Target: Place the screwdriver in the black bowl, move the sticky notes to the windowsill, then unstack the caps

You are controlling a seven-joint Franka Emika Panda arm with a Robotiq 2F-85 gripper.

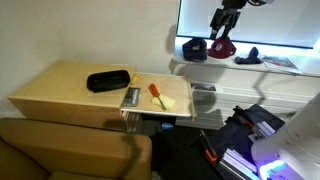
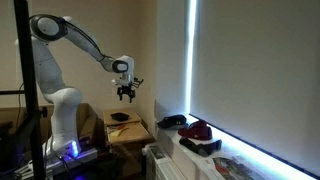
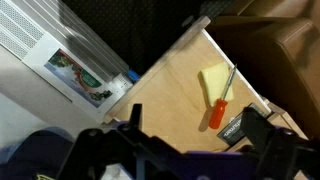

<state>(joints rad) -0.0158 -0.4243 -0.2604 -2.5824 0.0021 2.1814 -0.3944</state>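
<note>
Arm (image 2: 72, 38) raised high off the base, elbow bent upward, forearm sloping down toward the window. Gripper (image 2: 126, 95) hung at its end, pointing straight down, well clear of every surface. Fingers (image 3: 254, 130) spread wide apart, gripping nothing, touching nothing.

Well below the fingers: the windowsill (image 1: 250, 72), long, white and flat, running under the bright window. Lower again and off to the room side of the fingers: the light wooden table (image 1: 55, 92).

Straight beneath the fingers in an exterior view, resting on the windowsill: the caps (image 1: 198, 48), side by side and close together. Navy cap (image 1: 192, 46) rounded and dark, seen again low in a corner of the wrist view. Red cap (image 1: 222, 47) dark red, most nearly under the fingertips. Touching or just apart: cannot tell.

Farthest from the fingers, on the far part of the table: the black bowl (image 1: 108, 80), shallow, oblong, rounded at the corners. Nearer, at the table edge away from the fingers: the sticky notes (image 3: 213, 78), a thin pale yellow square. Partly on the pad, partly over the wood and apart from the bowl: the screwdriver (image 3: 219, 105), with orange handle and thin silver shaft across the pad. Between screwdriver and bowl: a small grey object (image 1: 131, 96).
</note>
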